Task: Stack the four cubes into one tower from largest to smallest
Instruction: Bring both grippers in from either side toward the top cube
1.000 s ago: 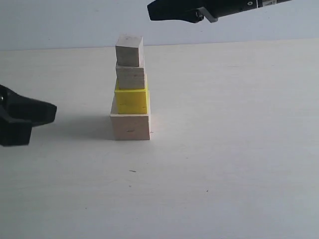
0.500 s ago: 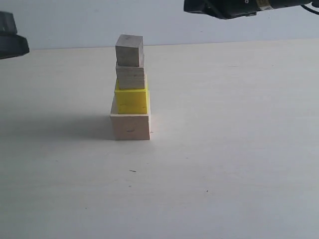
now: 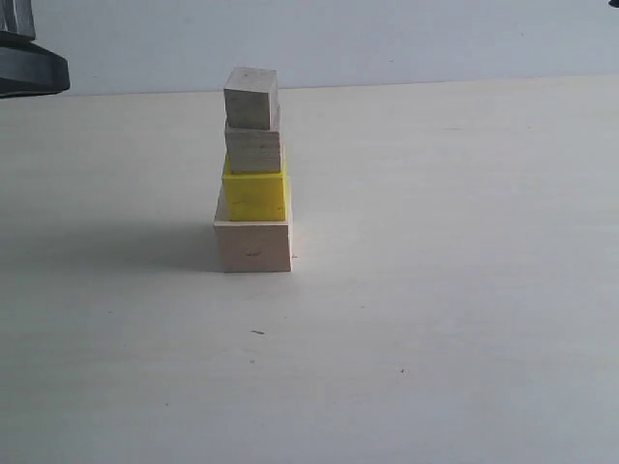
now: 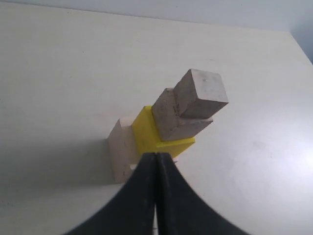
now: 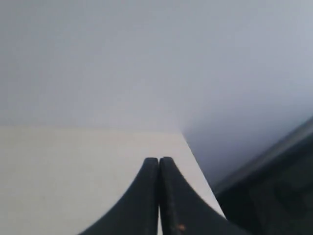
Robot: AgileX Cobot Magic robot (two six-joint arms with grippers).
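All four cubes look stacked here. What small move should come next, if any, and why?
Probably just back the left hand away and park it; no more stacking seems needed. The large wood cube, yellow cube, medium wood cube and small wood cube stand in one column, largest at the bottom. Both hands are shut and empty, and the right hand points away from the cubes.

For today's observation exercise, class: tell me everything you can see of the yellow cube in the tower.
The yellow cube is bright and evenly coloured, smooth-looking, with crisp edges. It may be painted or plastic, but the pictures do not settle which. It sits upright and level, resting on the large pale wood cube and carrying the medium wood cube. It is narrower than the cube beneath it and wider than the one on top. In the exterior view it sits slightly towards the right of its base. Nothing else touches it.
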